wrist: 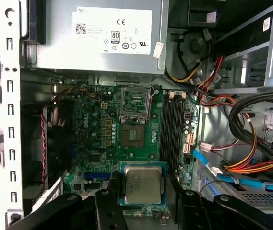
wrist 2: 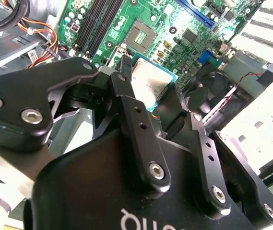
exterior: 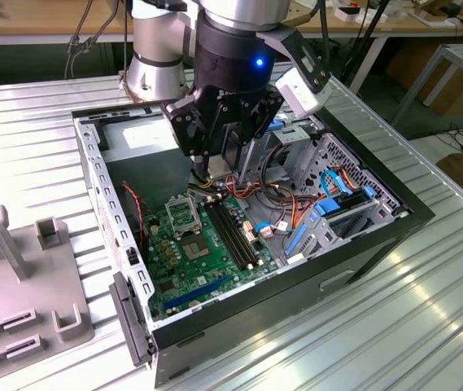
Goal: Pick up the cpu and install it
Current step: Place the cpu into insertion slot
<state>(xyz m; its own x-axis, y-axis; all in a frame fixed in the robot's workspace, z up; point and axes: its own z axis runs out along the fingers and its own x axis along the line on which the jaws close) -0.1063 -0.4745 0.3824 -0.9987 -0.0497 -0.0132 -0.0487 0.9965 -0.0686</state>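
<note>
The tool [wrist: 142, 192] is pinching the cpu [wrist: 142, 184]. Its black fingers [wrist: 108, 196] press on two opposite edges, and the chip lies flat with its dull silver top facing up. The second wrist view shows the same hold on the cpu [wrist 2: 149, 81] from behind the tool [wrist 2: 150, 85].

Beneath the chip is the green board [wrist: 93, 124], and the cpu hangs above it without touching. Farther along the board, the socket [wrist: 135, 103] is apart from the cpu, and its hollow middle is uncovered. The black memory slots [wrist: 172, 129] run beside the socket. Beyond them, the grey power supply [wrist: 98, 43] sits against the case wall.

In the exterior view, the open computer case [exterior: 361, 252] lies on the ribbed metal tabletop [exterior: 394, 334]. The tool [exterior: 215, 167] hangs inside the case, and the socket [exterior: 182, 213] is at about seven o'clock from it. Bundled cables [exterior: 284, 195] lie at three o'clock from the tool. A grey fixture [exterior: 19, 277] sits on the tabletop at nine o'clock from the case.
</note>
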